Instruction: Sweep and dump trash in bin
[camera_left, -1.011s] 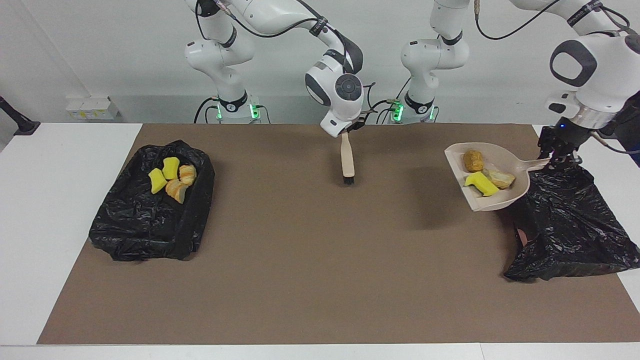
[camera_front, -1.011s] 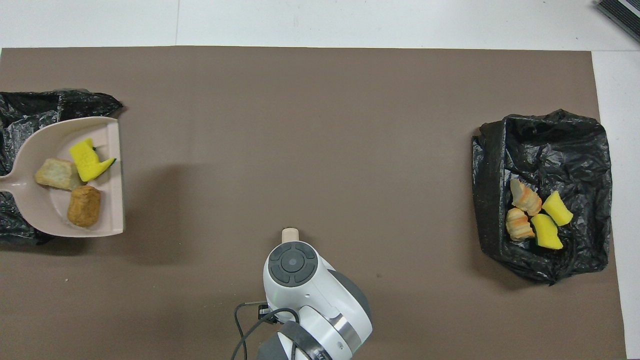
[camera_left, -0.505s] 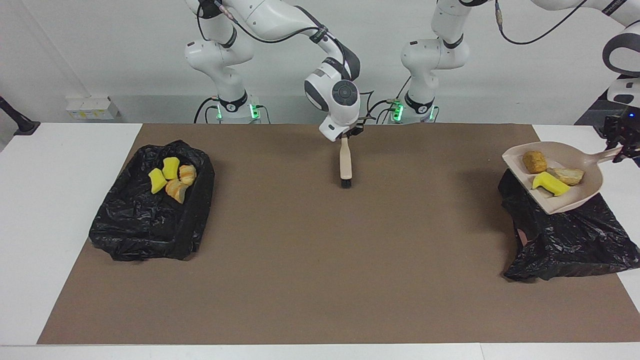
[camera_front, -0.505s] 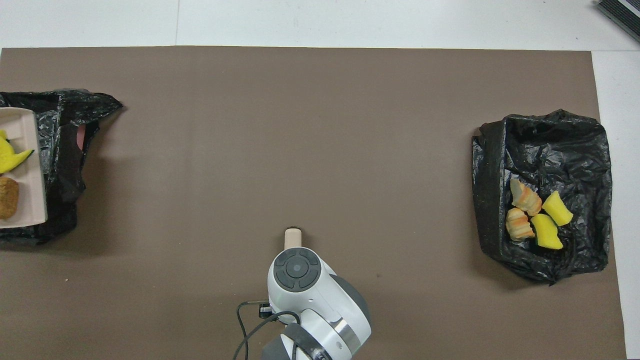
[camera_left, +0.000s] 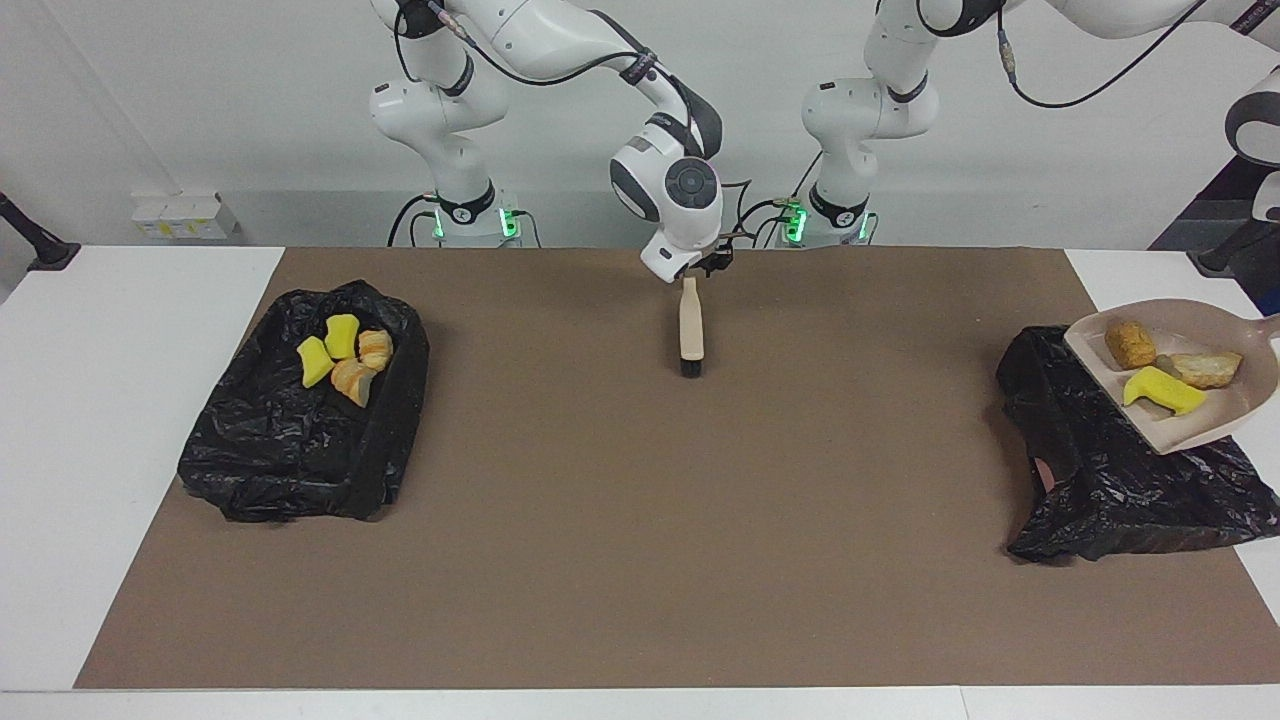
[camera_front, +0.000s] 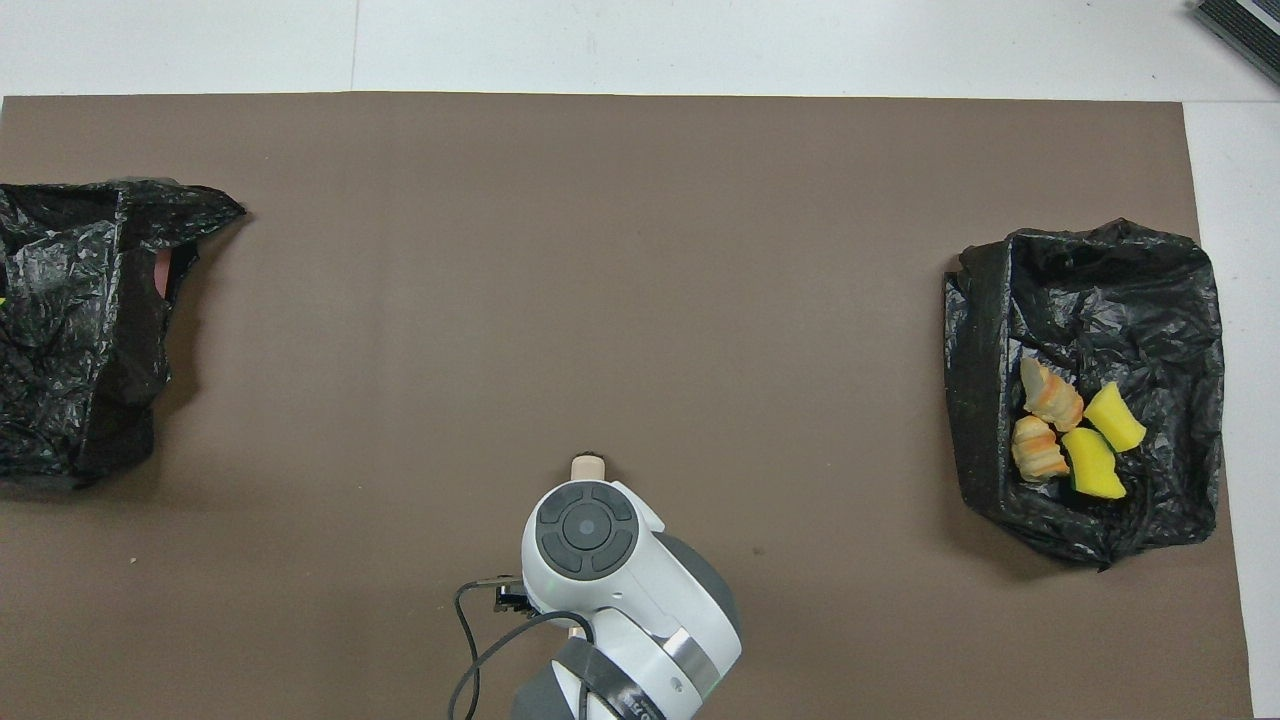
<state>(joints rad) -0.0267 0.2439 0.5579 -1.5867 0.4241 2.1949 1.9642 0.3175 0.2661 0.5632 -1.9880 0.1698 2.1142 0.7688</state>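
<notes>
The beige dustpan (camera_left: 1172, 438) hangs tilted over the black-bagged bin (camera_left: 1120, 480) at the left arm's end of the table. It carries three pieces of trash: a brown bread chunk (camera_left: 1131, 344), a tan chunk (camera_left: 1205, 368) and a yellow sponge bit (camera_left: 1160, 390). Its handle runs out of the facing view, and my left gripper is out of view with it. My right gripper (camera_left: 697, 272) is at the handle top of the beige brush (camera_left: 690, 325), whose dark bristles point away from the robots, low at the mat. The hand hides the brush in the overhead view except its tip (camera_front: 586, 465).
A second black-lined bin (camera_left: 290, 440) at the right arm's end holds several yellow and orange scraps (camera_left: 345, 355), also seen from overhead (camera_front: 1070, 430). The brown mat (camera_left: 640, 520) covers the table between the two bins. The left-end bag (camera_front: 70, 320) shows from overhead.
The left arm carried the loaded dustpan toward its own end of the table, over the bag and out of the overhead view. The right hand shifted slightly with the brush.
</notes>
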